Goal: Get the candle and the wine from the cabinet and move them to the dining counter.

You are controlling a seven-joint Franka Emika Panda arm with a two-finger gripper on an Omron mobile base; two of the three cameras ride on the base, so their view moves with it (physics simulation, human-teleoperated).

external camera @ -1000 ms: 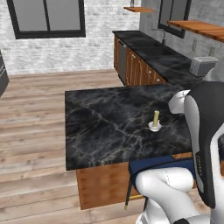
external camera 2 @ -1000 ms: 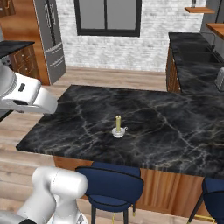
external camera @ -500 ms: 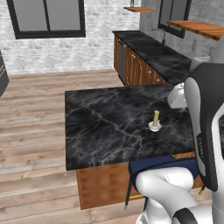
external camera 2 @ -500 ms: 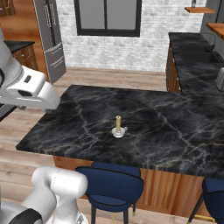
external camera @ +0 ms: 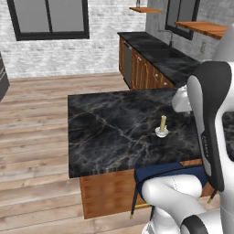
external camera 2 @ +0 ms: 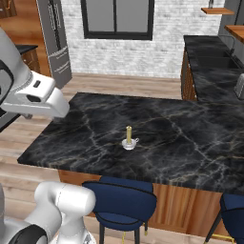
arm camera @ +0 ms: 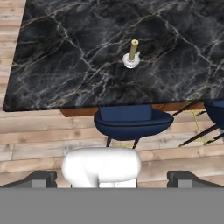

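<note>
The candle [external camera: 162, 127] stands upright in its small white holder on the dining counter [external camera: 105, 132], in the part of the marble top close to the stool side. Nothing touches it. In the hand view the candle [arm camera: 132, 54] appears far above the gripper [arm camera: 112, 179], which looks down from high over the counter edge and the floor. The two finger tips [arm camera: 39, 178] are wide apart at the bottom corners of that view, and nothing is between them. A blue stool [arm camera: 132, 121] stands under the counter edge, between the candle and the gripper in this view. From the right base view the candle [external camera 2: 128, 137] is near the middle of the counter [external camera 2: 190, 143]. An orange-brown shelf [external camera: 201, 28] hangs on the far wall.
</note>
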